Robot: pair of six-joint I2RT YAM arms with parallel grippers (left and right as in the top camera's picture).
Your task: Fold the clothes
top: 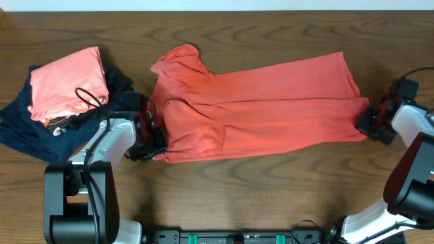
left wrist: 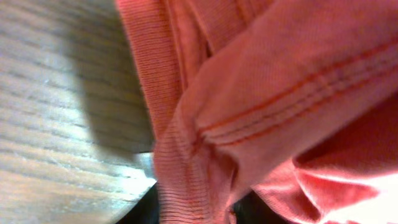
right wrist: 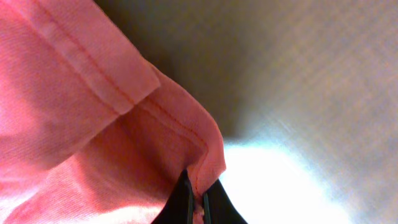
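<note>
The orange-red T-shirt (top: 258, 108) lies across the middle of the table, folded lengthwise, plain side up; no chest print or tag shows. My left gripper (top: 152, 146) is closing on the shirt's ribbed edge at its front left corner; that cloth fills the left wrist view (left wrist: 261, 93), with the dark jaws (left wrist: 196, 211) just visible either side of it. My right gripper (top: 369, 125) is shut on the hemmed corner (right wrist: 200, 162) at the shirt's right end, with the hem pinched between the two dark fingers (right wrist: 198, 208).
A paler salmon-pink folded garment (top: 68, 81) lies on a dark navy garment (top: 27, 129) at the left, close behind my left arm. Bare wooden table (top: 271, 196) lies in front of the shirt and to the right.
</note>
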